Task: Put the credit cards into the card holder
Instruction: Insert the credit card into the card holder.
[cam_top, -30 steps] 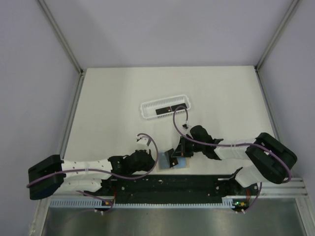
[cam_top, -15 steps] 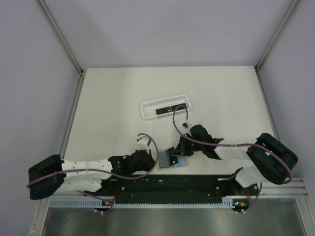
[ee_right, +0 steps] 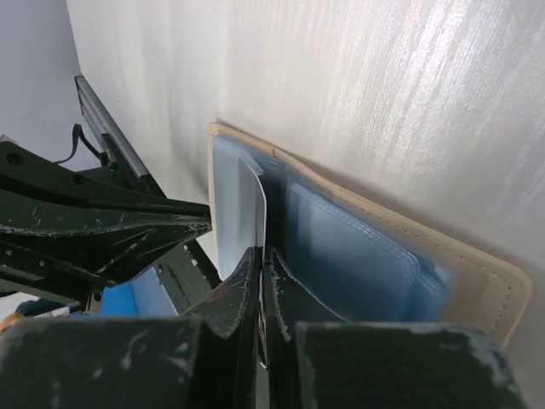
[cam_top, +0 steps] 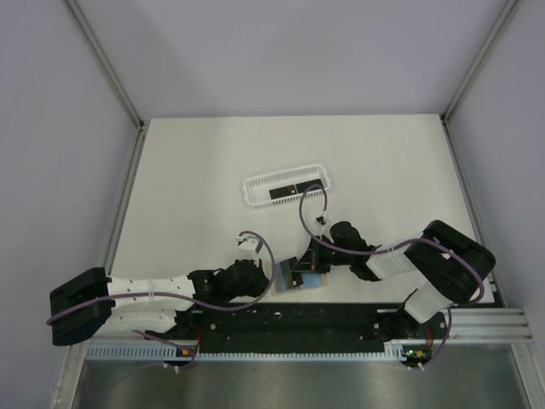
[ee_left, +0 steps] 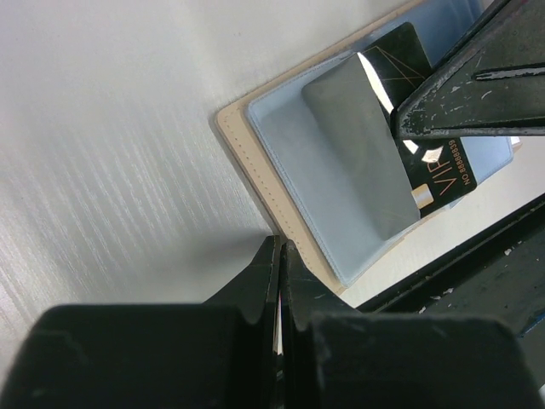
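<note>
The tan card holder (cam_top: 317, 280) lies open near the table's front edge, its blue pockets facing up (ee_left: 315, 162). My left gripper (ee_left: 280, 247) is shut on its tan edge (ee_left: 255, 183), at its left side in the top view (cam_top: 272, 279). My right gripper (ee_right: 261, 254) is shut on a black credit card (ee_left: 443, 170) marked VIP. The card stands on edge, its far end inside a blue pocket (ee_right: 358, 247). In the top view my right gripper (cam_top: 306, 266) is right over the holder. A second black card (cam_top: 285, 191) lies in the white basket (cam_top: 255, 183).
The long white perforated basket stands mid-table, beyond both grippers. A black rail (cam_top: 289, 319) runs along the front edge just in front of the holder. My left gripper's fingers (ee_right: 111, 223) show close on the left in the right wrist view.
My right arm's elbow has swung left and inward, and its gripper has shifted slightly left over the holder with the card. My left arm has held still.
</note>
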{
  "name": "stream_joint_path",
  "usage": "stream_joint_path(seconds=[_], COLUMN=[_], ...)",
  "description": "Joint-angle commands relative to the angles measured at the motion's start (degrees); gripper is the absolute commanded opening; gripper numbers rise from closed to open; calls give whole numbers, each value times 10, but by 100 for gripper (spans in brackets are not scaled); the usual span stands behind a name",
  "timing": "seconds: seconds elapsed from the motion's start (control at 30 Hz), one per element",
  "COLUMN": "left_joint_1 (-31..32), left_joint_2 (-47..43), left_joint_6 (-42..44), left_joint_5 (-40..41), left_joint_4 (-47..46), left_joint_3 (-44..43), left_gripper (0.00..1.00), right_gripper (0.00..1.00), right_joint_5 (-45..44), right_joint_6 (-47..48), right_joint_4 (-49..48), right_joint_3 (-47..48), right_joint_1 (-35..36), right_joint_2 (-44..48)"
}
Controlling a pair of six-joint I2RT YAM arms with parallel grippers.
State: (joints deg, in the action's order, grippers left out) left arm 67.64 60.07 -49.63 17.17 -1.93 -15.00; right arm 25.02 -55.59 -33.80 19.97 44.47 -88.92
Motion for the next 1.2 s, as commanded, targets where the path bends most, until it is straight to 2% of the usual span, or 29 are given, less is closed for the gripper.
stream_joint_path(seconds=[0.0, 0.17, 0.23, 0.27, 0.33, 0.43, 0.67, 1.17], left_joint_1=[1, 1, 1, 1, 1, 1, 1, 1], left_joint_2=[9, 8, 10, 10, 8, 7, 11, 22], left_joint_6=[5, 5, 6, 5, 6, 5, 1, 8], left_joint_5=[-4, -4, -3, -2, -1, 1, 1, -3], left_joint_4=[3, 3, 3, 4, 8, 9, 7, -1], left_joint_3=[-9, -10, -11, -12, -13, -13, -13, -20], left_gripper=[0, 0, 0, 0, 0, 0, 0, 0], right_gripper=[0, 2, 13, 25, 40, 50, 53, 54], right_joint_5=[0, -9, -26, -36, -56, -82, -131, -224], right_joint_6=[-14, 2, 20, 32, 56, 88, 132, 143], right_joint_4=[-42, -3, 45, 71, 139, 227, 356, 494], right_joint_3=[-6, 10, 26, 36, 56, 87, 140, 227], right_joint_1=[15, 29, 38, 42, 51, 61, 69, 114], right_joint_2=[-31, -17, 1, 12, 31, 60, 92, 79])
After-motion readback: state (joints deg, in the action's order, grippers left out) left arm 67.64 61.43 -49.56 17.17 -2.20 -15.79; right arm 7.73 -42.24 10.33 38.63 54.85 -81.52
